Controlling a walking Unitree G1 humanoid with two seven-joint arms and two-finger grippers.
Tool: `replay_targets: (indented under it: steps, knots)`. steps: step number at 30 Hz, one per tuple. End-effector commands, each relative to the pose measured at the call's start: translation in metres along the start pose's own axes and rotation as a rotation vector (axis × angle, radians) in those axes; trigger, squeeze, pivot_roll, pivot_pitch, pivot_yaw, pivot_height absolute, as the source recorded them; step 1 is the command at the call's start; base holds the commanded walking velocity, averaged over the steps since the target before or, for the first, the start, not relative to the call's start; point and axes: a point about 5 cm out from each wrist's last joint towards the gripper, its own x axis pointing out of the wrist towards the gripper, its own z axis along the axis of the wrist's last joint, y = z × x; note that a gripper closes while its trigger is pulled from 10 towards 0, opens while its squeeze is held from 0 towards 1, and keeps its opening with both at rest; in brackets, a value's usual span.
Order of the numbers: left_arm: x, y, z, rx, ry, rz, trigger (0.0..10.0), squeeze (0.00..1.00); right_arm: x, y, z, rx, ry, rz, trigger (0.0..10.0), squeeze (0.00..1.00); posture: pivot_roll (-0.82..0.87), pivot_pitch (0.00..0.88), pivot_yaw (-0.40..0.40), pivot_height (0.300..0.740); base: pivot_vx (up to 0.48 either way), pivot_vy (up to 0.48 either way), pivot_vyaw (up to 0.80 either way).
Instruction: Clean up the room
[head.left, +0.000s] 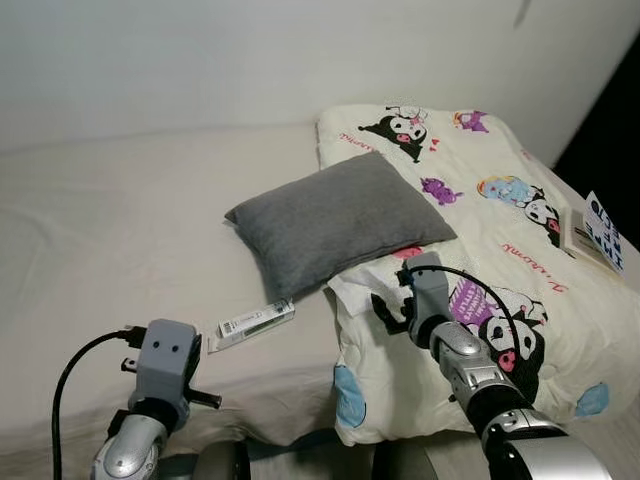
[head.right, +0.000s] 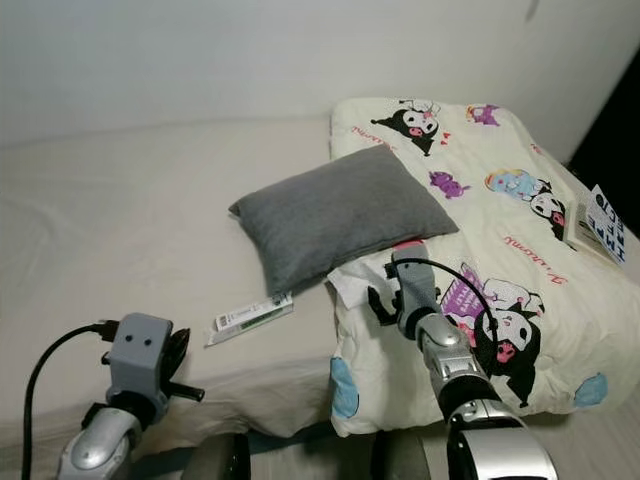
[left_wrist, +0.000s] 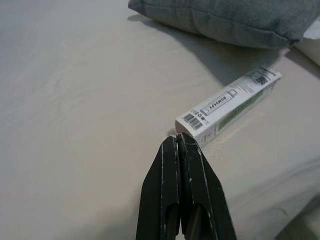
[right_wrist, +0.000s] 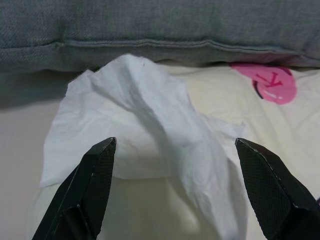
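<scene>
Right wrist view: I'm seeing my right gripper (right_wrist: 175, 187) spread wide, holding nothing, its fingers (right_wrist: 95, 185) flanking a crumpled white tissue (right_wrist: 150, 130) just below the grey pillow (head.left: 335, 220). My left gripper (left_wrist: 181, 145) is pinched together, its tips near a small carton (left_wrist: 227, 102) beside that pillow, on the beige bed (head.left: 110, 230). A cartoon-print quilt (head.left: 520, 260) is lying under the pillow's far side.

**Item Count by Type**

The bed (head.left: 120, 220) holds 1 grey pillow (head.left: 335, 220), 1 cartoon-print quilt (head.left: 500, 250), 1 crumpled white tissue (right_wrist: 150, 135), 1 long narrow carton (left_wrist: 227, 102) with a barcode label, and 1 book (head.left: 597, 232) at the quilt's far edge. The robot presents 2 grippers: 1 left gripper (left_wrist: 181, 145) and 1 right gripper (right_wrist: 175, 150), each with 2 black fingers.
</scene>
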Motion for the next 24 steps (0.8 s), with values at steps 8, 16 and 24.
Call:
replay_targets:
  steps: [8, 16, 24]
  knots:
    - [-0.0028, 0.0039, 0.0002, 0.026, 0.029, 0.000, 10.0, 0.00, -0.0014, -0.0015, -0.0106, -0.009, 0.068, -0.019, 5.2, 0.00, 0.18, 0.305, -0.058, 0.596, 0.000, 0.000, 0.00]
    - [-0.0038, 0.0052, 0.0028, 0.039, 0.037, -0.006, 10.0, 0.00, -0.0018, -0.0039, -0.0128, -0.017, 0.090, -0.038, 0.7, 0.00, 0.20, 0.308, -0.056, 0.596, 0.000, 0.000, 0.00]
    - [-0.0035, 0.0059, 0.0018, 0.053, 0.045, -0.009, 10.0, 0.00, -0.0024, -0.0068, -0.0134, -0.017, 0.097, -0.060, 0.0, 0.00, 0.19, 0.297, -0.050, 0.596, 0.000, 0.000, 0.00]
